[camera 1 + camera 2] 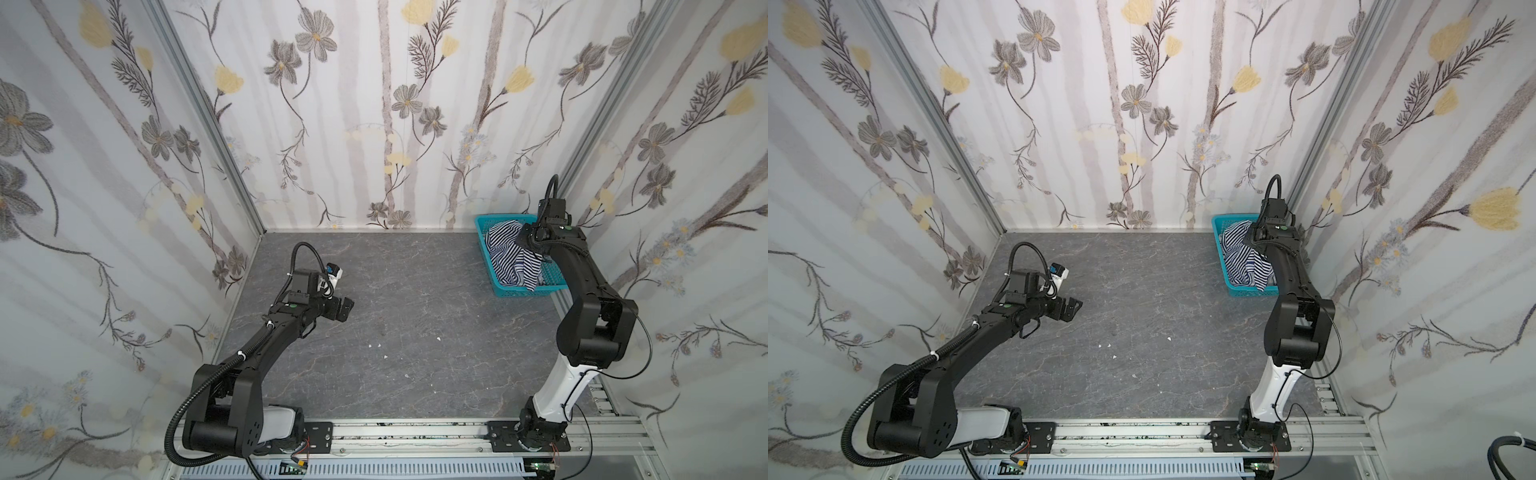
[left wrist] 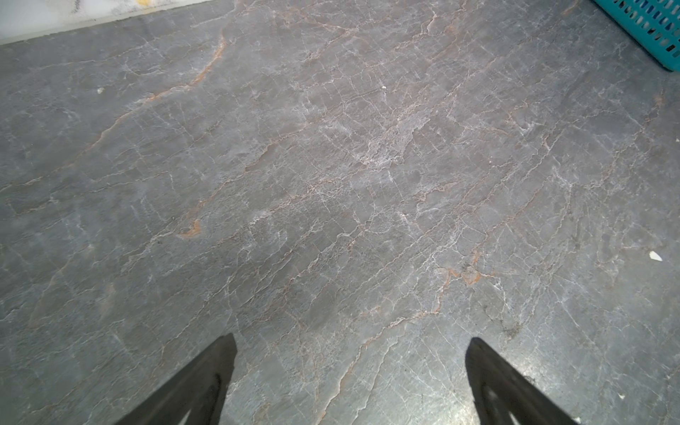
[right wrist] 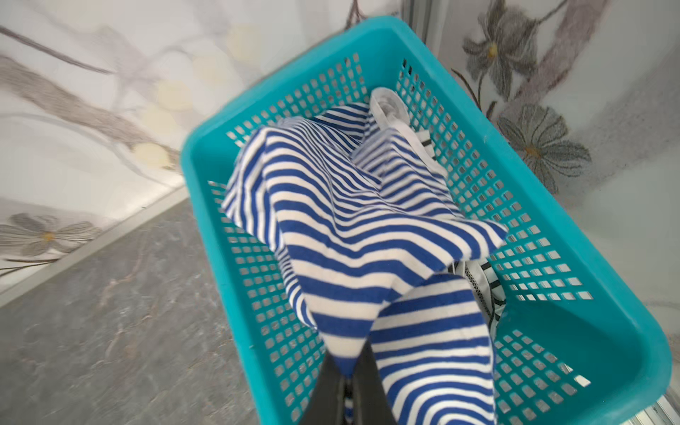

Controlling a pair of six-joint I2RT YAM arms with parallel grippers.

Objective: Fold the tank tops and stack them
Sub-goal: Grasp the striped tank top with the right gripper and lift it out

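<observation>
A tank top with thin navy-and-white stripes [image 3: 349,228] lies bunched in the teal basket [image 3: 596,353] at the table's far right corner. In both top views this tank top [image 1: 509,257] [image 1: 1239,253] rises in a peak toward my right wrist and drapes over the basket's near end. My right gripper [image 3: 347,371] is shut on a fold of it. Beneath it, a little of the black-and-white tank top [image 3: 485,283] shows. My left gripper [image 1: 347,309] [image 1: 1075,309] [image 2: 349,346] hangs open over bare table at the left, holding nothing.
The basket [image 1: 528,291] [image 1: 1227,274] stands against the back and right walls; one corner of the basket [image 2: 647,25] shows in the left wrist view. Flowered walls close three sides. A metal rail [image 1: 415,434] carrying both arm bases runs along the front edge.
</observation>
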